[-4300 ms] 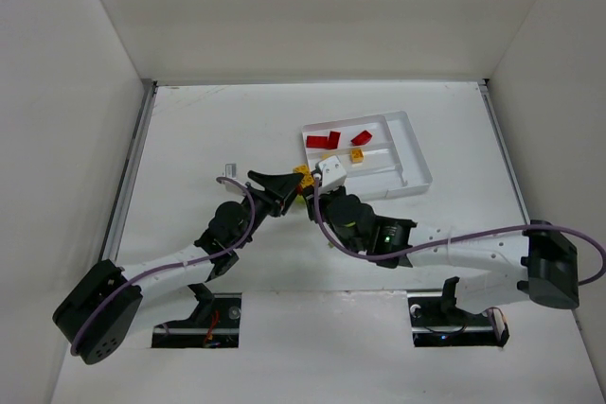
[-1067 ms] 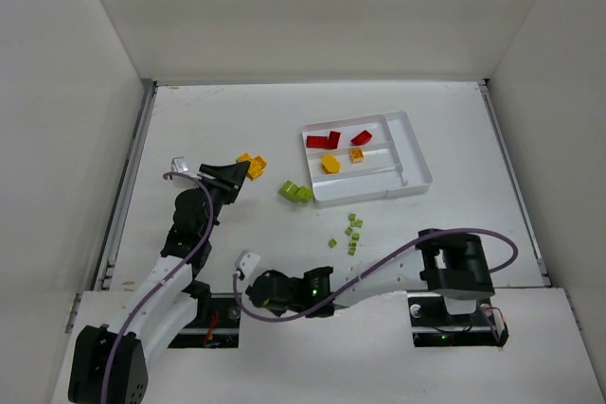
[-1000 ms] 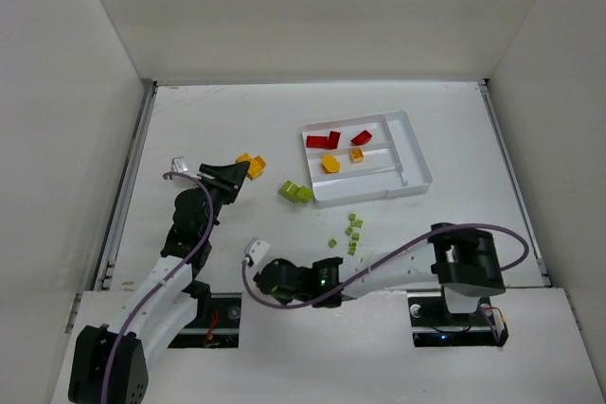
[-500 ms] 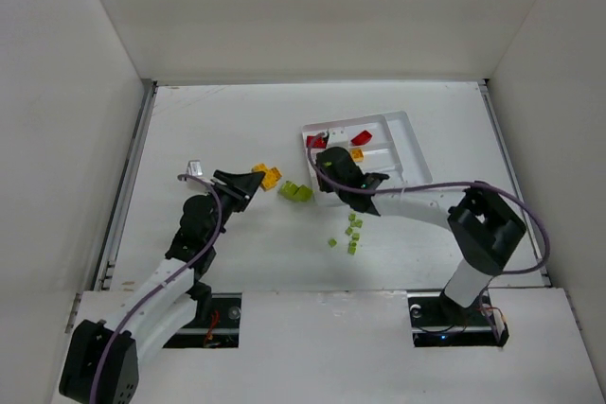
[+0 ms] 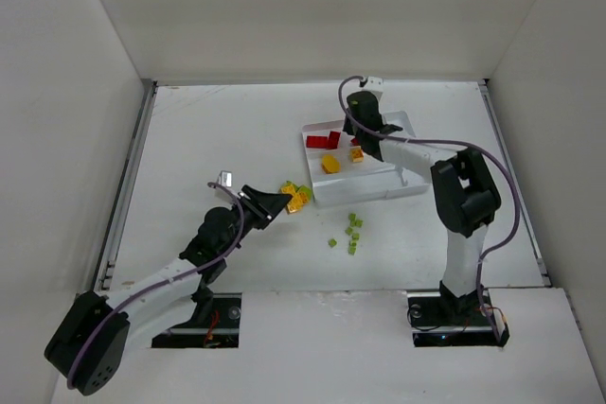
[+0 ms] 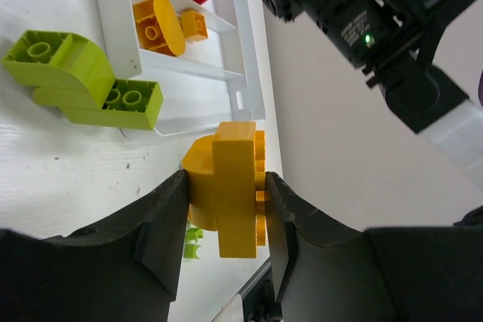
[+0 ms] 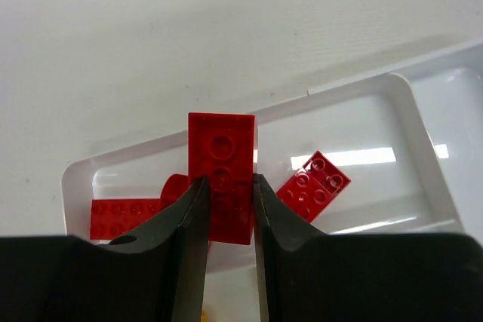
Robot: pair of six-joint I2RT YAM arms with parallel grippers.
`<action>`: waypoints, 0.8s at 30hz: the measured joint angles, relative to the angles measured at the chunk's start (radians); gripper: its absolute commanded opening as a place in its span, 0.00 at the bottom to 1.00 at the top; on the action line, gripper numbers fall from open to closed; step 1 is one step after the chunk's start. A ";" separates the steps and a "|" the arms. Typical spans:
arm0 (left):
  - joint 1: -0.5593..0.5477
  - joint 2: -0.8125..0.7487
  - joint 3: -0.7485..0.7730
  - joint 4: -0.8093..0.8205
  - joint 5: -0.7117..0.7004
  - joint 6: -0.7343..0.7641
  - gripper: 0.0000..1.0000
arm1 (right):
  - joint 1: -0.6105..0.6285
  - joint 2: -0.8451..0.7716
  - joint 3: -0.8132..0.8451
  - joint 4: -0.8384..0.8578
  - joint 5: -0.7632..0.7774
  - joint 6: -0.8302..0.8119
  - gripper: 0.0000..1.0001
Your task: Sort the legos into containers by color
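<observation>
White desk (image 5: 218, 130) and plain walls enclosed both arms. Left jaws were clamped on the studded face and opposite side of joined yellow-orange bricks (image 6: 226, 190); lime-green bricks (image 6: 83, 81) lay just ahead of them, beside the tray (image 6: 113, 13). Right jaws pinched a red brick (image 7: 221, 179) by its long sides, with the tray slot holding other red bricks (image 7: 313, 186) beyond them. Such bricks likely handle light, rigid and slick, so flat opposing faces suit gripping best.

Legos (image 6: 234, 186) glossy smooth plastic; tray (image 7: 362, 126) translucent white plastic, shiny; table (image 5: 218, 130) matt white.
</observation>
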 measured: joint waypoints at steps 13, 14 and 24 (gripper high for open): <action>-0.078 0.108 0.002 0.089 -0.024 0.006 0.27 | -0.010 0.051 0.027 -0.030 -0.051 0.019 0.65; -0.080 0.113 0.003 0.089 -0.024 0.006 0.27 | -0.010 0.047 0.024 -0.030 -0.052 0.019 0.65; -0.085 0.140 0.053 0.111 -0.019 0.000 0.28 | 0.076 -0.381 -0.340 0.067 -0.113 0.064 0.52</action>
